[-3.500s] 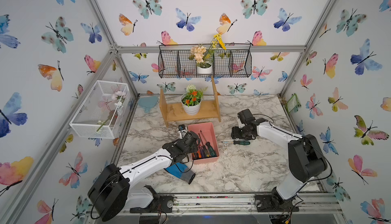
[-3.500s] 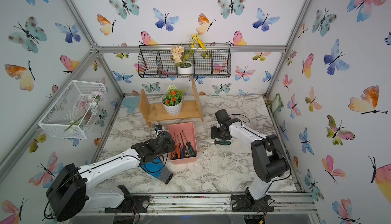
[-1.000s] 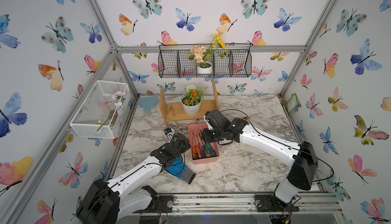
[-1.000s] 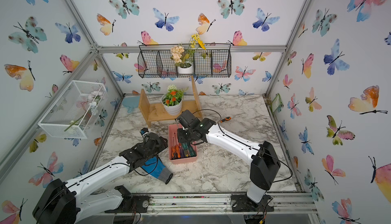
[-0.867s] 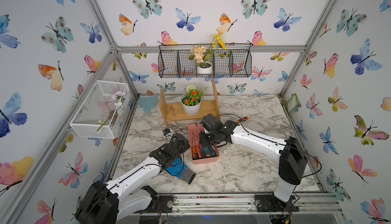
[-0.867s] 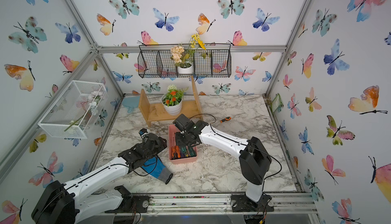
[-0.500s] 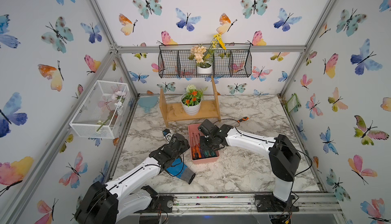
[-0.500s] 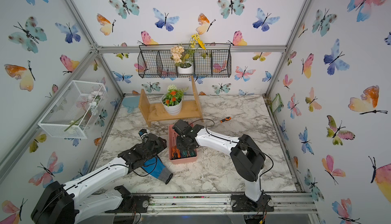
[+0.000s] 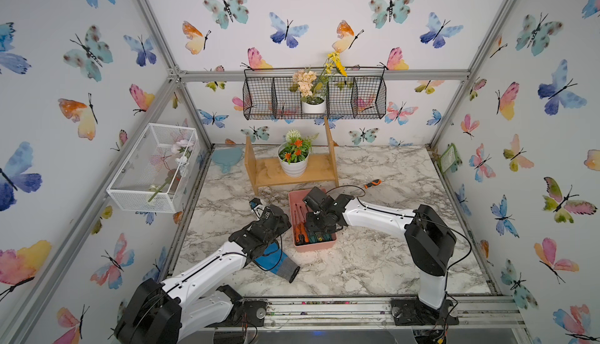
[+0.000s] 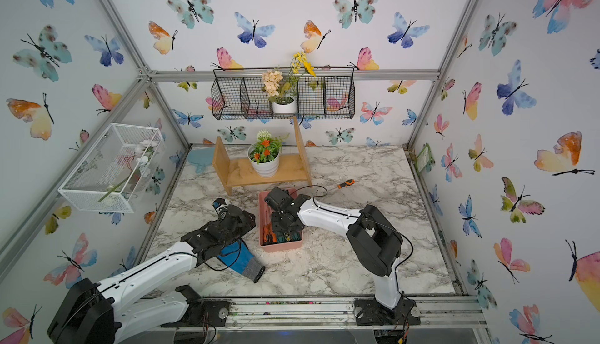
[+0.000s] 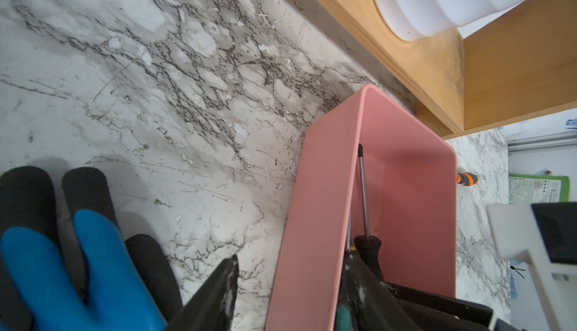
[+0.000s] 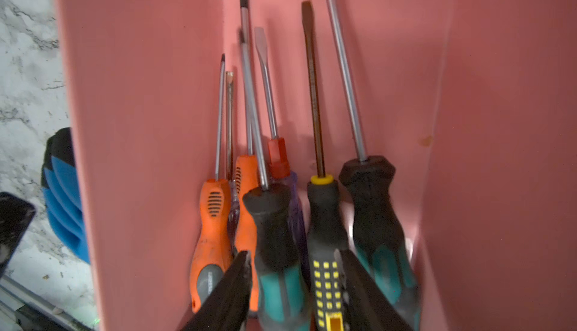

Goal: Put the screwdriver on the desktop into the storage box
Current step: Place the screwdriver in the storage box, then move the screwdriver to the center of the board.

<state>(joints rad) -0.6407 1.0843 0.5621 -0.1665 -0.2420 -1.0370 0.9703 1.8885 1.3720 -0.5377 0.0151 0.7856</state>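
Right gripper (image 12: pixel 293 253) sits inside the salmon-pink rectangular plastic storage box (image 9: pixel 314 245). Its jaws are parted wider than the black-and-teal-handled screwdriver (image 12: pixel 271 226) lying between them, so nothing is clamped. That screwdriver rests in the box among other screwdrivers (image 12: pixel 212 217) with orange, red and yellow-dotted handles, shafts pointing toward 12 o'clock in both top views. The right arm rises from its base at 5 o'clock of the white, grey-veined marble desktop (image 9: pixel 373 261) and folds sharply at the elbow. Its white forearm runs low toward 9 o'clock, wrist dipped into the box. The left gripper (image 11: pixel 288 256) is spread too, one finger inside and one outside the box's 9 o'clock wall, the outer one clear of it. Its arm stretches from 7 o'clock over a blue-and-grey work glove (image 9: pixel 271 259). An orange-and-black-handled screwdriver (image 9: pixel 372 183) lies on the desktop at 2 o'clock from the box.
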